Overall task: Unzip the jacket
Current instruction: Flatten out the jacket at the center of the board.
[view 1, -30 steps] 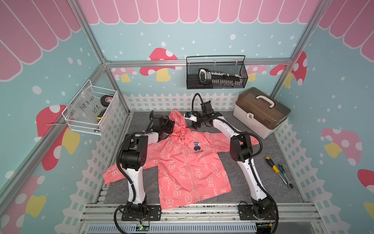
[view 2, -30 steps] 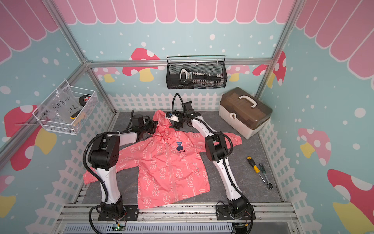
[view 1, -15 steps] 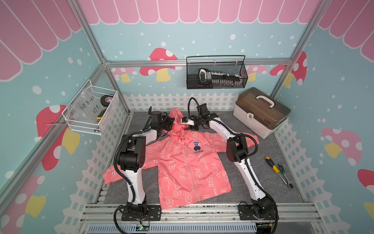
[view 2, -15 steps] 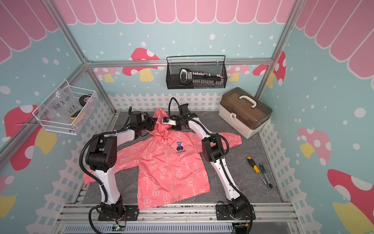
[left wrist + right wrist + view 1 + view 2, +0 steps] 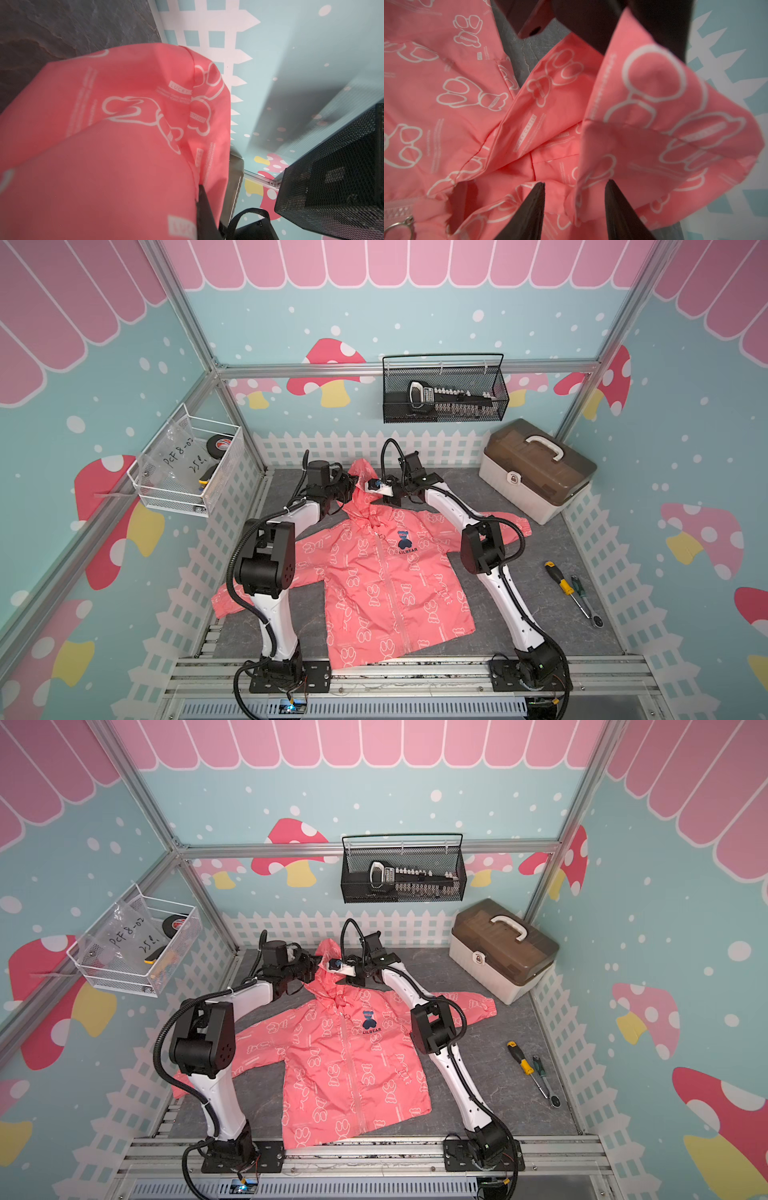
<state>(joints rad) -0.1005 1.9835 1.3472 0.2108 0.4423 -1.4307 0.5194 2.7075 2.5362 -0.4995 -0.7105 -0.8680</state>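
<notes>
Coral-pink jacket [image 5: 386,585] lies front-up in the middle of the grey surface [image 5: 461,489], hem toward the near edge and hood toward the far fence, its sleeves spread to the left and right. In both top views its zipper [image 5: 388,593] runs shut down the front, with the navy bear logo just right of it on the chest. The hood is lifted off the surface between the two arms. The left gripper [image 5: 351,489] is at the hood's left edge with its jaws together, clamped on the hood fabric; in the left wrist view pink cloth drapes over one dark finger [image 5: 204,207], and the right wrist view shows that gripper [image 5: 612,27] pinching the raised hood edge. The right gripper [image 5: 391,501] hangs just right of the hood, pointing down at the collar; its jaws stand apart [image 5: 574,207], with a fold of hood cloth hanging between them. The zipper's ring pull [image 5: 398,226] lies off to one side of those jaws, well clear of them. Farther out, a brown-lidded toolbox [image 5: 536,470] sits at the far right, a yellow-handled screwdriver [image 5: 557,576] and a ratchet wrench [image 5: 584,603] lie to the right, a black mesh basket [image 5: 444,393] hangs on the far wall, and a white wire basket [image 5: 187,464] hangs on the left.
</notes>
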